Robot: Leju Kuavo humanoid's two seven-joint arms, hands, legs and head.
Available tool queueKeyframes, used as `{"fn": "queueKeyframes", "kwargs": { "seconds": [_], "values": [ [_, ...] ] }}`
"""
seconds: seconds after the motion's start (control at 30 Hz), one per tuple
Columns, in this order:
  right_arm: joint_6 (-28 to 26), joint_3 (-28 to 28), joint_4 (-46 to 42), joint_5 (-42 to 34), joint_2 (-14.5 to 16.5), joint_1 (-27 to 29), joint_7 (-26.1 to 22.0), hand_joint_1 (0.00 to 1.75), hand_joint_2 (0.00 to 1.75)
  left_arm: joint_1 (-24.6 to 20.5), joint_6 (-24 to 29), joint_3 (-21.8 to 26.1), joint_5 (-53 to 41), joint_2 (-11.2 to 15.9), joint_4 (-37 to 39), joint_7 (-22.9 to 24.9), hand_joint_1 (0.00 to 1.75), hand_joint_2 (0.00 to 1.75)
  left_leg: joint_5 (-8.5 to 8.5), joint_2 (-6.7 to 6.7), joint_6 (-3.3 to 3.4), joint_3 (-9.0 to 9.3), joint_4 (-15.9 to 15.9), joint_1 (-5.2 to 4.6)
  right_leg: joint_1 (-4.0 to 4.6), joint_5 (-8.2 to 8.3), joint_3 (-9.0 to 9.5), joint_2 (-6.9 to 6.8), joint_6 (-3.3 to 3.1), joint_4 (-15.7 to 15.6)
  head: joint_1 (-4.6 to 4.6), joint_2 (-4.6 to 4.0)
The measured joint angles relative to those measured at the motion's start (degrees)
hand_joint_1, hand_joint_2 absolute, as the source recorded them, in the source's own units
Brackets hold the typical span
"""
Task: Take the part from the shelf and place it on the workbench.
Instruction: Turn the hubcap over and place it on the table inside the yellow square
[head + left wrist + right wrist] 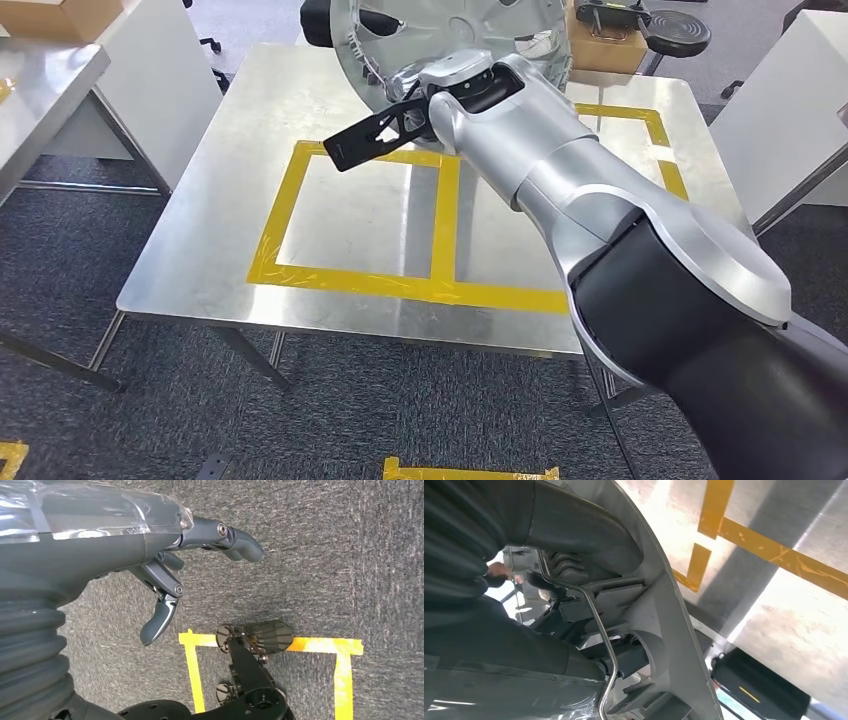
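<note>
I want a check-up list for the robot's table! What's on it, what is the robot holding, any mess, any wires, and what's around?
Surface: shiny metal workbench with yellow tape rectangles.
Job's things: big silver round part, like a wheel cover, held above the far side of the workbench; whether it touches the top cannot be told.
Clutter: nothing seen on the workbench top.
Hands: right hand grips the part from behind, fingers mostly hidden. Left hand holds nothing, fingers apart, hanging over the carpet.
Cables: a thin black cable hangs down by the near edge of the workbench, on the right.
Surroundings: cardboard box behind the workbench, another table to the left, yellow floor tape.
</note>
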Motion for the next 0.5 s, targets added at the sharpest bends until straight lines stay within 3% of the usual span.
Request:
{"fn": "queueKeyframes", "kwargs": {
  "seconds": [0.2,0.5],
  "values": [
    [0.9,-0.9,0.1,0.2,-1.1,0.1,-0.2,1.75,1.75,0.0,-0.3,0.0,-2.4,0.5,0.1,-0.6,0.0,1.75,0.0,0.02,0.0,0.01,0.0,-0.01,-0.01,0.0,0.0,0.01,0.0,0.0,0.03,0.0],
    [1.1,-4.5,0.1,-1.4,-2.6,0.1,0.0,1.75,1.75,-1.1,0.1,0.4,-6.8,3.4,0.1,-0.5,0.0,1.75,0.01,-0.14,-0.02,0.06,0.0,0.03,0.03,-0.04,0.0,-0.09,-0.04,0.0,-0.13,0.0]
  ]
}}
